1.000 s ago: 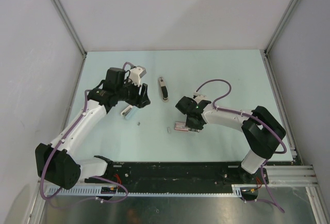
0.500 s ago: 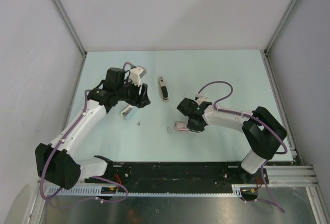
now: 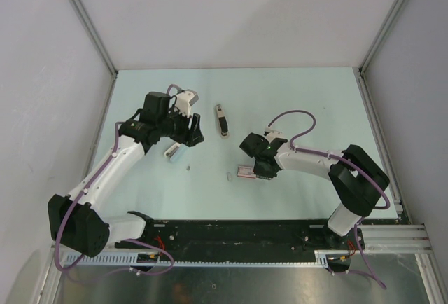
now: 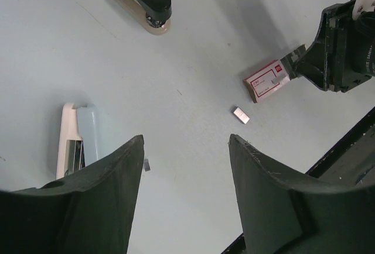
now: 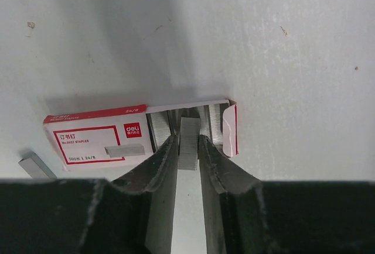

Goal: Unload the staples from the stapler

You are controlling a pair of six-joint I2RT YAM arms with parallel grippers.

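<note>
The stapler (image 3: 222, 120) lay on the table (image 3: 308, 94) toward the far middle, between the two arms, with neither gripper touching it. The right gripper (image 5: 188, 148) pointed down at the open end of a red-labelled box (image 5: 96, 140) of staples. Its jaws were drawn in close on a strip (image 5: 189, 134) of staples that stood between the fingertips, and both fingers (image 5: 218, 169) looked to be pressing the strip's sides. More staples showed inside the open end of the box, under the strip. A short loose strip (image 4: 241, 115) lay on the table just beside the box, on the side nearer the left arm. The left gripper (image 4: 186, 143) hung above the table to the left of the stapler, its jaws standing well apart with nothing between them. Below it lay a cream and pale blue piece (image 4: 76, 143), and a tiny metal bit (image 4: 146, 164) lay near that piece.
</note>
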